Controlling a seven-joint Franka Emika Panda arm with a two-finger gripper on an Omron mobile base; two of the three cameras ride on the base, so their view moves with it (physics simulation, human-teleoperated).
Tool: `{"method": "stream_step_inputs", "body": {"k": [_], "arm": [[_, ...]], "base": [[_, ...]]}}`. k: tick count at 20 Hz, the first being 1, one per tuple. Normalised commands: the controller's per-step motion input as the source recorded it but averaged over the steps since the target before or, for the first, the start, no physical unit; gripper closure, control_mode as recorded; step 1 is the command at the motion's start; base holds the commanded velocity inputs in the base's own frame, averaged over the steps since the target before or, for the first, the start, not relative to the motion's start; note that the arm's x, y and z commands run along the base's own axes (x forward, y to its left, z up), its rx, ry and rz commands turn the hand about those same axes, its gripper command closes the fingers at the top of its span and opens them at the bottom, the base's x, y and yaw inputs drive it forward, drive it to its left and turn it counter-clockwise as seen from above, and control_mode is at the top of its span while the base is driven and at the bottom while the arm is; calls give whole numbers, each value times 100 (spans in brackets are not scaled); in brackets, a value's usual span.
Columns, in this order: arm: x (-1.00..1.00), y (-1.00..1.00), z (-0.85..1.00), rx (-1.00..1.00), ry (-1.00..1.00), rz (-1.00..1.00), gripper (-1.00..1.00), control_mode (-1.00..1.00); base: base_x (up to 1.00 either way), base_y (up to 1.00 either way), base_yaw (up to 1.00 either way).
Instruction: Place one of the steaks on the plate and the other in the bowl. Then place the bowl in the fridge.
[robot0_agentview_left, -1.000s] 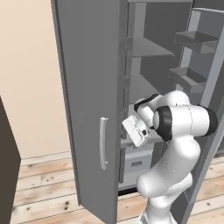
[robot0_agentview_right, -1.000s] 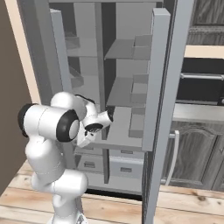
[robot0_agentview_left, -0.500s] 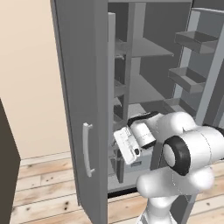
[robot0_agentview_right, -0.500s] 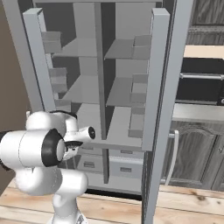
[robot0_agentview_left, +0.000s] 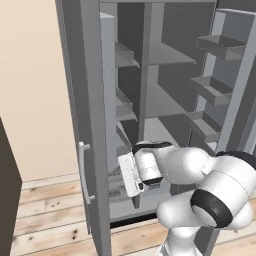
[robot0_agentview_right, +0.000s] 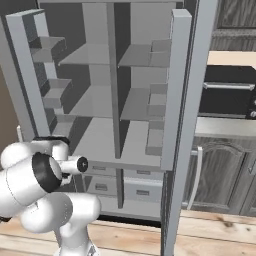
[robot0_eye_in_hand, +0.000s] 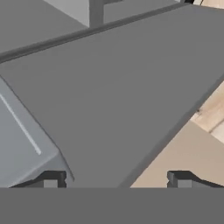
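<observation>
tall plain grey fridge with both doors swung wide, matte flat panels throughout, seen from behind the arm. inside: smooth grey inner shelves split by a central upright, box-shaped door racks stepped down the right-hand door, shallow drawers with small pulls at the bottom. slim pale vertical handle on the left door's outer face. in the left base view, glossy white rounded arm reaching low toward that door's edge. in the hand view, two dark square fingertips of the hand set wide apart, nothing between them, facing a flat grey slab; light plank floor at right. in the right base view, dark wood-grain cabinets beside the fridge.
</observation>
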Motion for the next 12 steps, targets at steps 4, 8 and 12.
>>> {"method": "stream_step_inputs", "body": {"k": [4, 8, 12], "arm": [[-36, 93, 0, -7, -20, -13, -100, -100], [-35, 63, 5, -8, -19, -14, -100, -100], [-34, 20, 28, -11, -5, -10, -100, -100]], "base": [[0, 0, 0], [0, 0, 0], [0, 0, 0]]}}
